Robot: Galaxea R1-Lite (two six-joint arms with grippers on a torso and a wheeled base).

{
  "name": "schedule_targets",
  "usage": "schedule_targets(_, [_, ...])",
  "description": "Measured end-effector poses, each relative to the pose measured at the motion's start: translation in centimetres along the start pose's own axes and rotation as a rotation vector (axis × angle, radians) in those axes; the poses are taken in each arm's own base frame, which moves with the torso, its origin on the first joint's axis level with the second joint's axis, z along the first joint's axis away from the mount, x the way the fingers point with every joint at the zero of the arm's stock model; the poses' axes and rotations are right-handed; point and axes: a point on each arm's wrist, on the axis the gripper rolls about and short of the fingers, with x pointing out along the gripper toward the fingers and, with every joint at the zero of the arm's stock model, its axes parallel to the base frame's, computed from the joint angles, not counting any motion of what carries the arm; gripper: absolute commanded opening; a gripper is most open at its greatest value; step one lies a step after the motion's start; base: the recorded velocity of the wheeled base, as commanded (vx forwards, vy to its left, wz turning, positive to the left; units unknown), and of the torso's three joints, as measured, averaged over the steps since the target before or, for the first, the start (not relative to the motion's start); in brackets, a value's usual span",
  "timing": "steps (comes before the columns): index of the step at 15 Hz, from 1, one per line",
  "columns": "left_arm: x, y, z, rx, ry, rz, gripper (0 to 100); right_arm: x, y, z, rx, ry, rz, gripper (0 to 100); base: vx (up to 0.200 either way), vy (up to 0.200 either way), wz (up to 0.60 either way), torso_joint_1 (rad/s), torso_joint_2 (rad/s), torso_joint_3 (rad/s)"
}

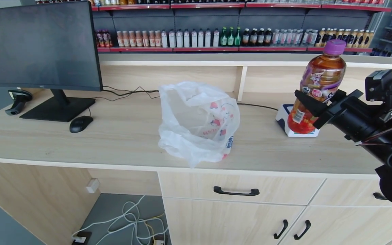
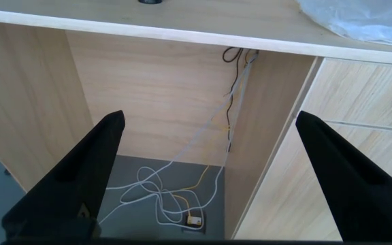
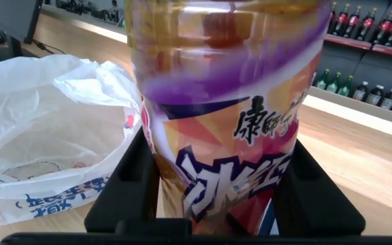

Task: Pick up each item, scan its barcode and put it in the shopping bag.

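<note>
A: Left wrist view first. What does it give that the head view lacks?
B: The left claw [image 2: 209,170], fingers spread wide with nothing between them. It hangs low in front of the counter [image 2: 203,13], facing the open kneehole, with cables [image 2: 169,197] on the floor inside. A corner of the bag [image 2: 359,17] shows on the countertop above.
A: Right arm pose?
B: In the head view it enters from the robot's right, forearm sloping up over the counter. The right claw [image 1: 318,107] pinches the bottle [image 1: 322,76] low on its label. The right wrist view adds the grip itself: one finger on each side of the bottle, both pressed against it.
A: Bottle attitude?
B: Upright, leaning slightly, purple cap on top. Its base sits just in front of the white scanner [image 1: 282,118]. Cannot tell whether they touch.
A: Bag relative to the bottle?
B: It stands mid-counter with its mouth open upward, on the robot's left of the bottle and apart from it.
A: Farther back?
B: The mouse [image 1: 80,123] and monitor [image 1: 39,44] are at the far left. Shelves [image 1: 233,37] of drinks stand behind the counter.
</note>
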Motion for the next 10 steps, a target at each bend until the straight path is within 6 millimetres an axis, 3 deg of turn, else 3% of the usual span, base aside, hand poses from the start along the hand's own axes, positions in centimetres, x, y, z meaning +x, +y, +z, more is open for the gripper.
schedule_targets(7, [0.0,0.0,0.0,0.0,0.0,0.0,100,0.37,0.04,0.15,-0.002,-0.012,0.005,0,0.0,0.0,0.0,0.0,0.0,0.0])
schedule_targets(10, [0.0,0.0,0.0,0.0,0.0,0.0,100,0.86,0.9,0.39,0.008,-0.028,0.033,0,0.0,0.0,0.6,0.002,0.0,0.004])
